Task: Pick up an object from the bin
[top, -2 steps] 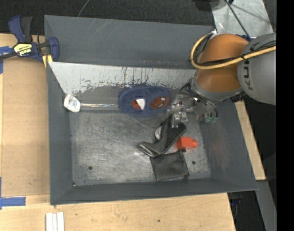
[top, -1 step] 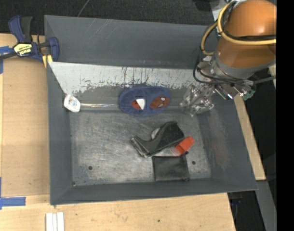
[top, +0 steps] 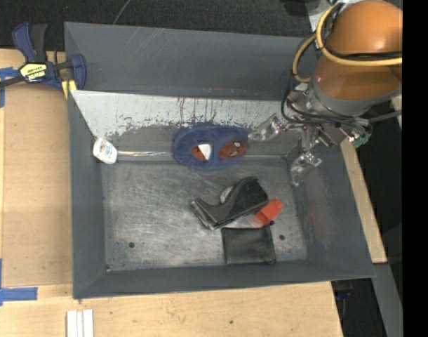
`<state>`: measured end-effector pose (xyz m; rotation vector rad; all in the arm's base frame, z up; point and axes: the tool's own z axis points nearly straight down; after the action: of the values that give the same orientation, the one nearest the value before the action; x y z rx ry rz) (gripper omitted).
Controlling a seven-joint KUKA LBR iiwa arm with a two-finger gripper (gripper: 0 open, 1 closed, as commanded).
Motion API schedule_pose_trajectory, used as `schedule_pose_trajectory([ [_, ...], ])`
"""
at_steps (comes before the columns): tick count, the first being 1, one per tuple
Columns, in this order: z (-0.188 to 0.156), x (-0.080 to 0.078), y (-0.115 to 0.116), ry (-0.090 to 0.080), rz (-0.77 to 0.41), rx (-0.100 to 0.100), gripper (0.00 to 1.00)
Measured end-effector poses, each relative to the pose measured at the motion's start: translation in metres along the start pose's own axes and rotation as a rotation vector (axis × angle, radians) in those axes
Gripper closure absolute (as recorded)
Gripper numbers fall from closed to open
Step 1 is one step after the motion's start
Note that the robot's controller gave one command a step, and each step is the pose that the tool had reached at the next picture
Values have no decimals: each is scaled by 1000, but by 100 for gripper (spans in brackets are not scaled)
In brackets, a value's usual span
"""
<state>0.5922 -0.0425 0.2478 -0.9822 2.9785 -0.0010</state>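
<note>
The gripper [top: 283,153] hangs spread and empty, a blue oval thing [top: 188,146] just to its left

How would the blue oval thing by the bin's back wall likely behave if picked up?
The blue thing looks like soft cloth, so it would probably sag and weigh little. It lies flat at the foot of the back wall, so it seems unlikely to roll.

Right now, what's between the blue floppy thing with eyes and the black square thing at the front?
In the camera view, a black tool with an orange tip lies between the blue eyed thing and the black square pad.
</note>
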Motion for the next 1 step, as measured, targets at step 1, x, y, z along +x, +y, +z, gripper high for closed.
schedule_pose_trajectory([
  [1, 147, 28, 54, -7, -237, 5, 0],
])
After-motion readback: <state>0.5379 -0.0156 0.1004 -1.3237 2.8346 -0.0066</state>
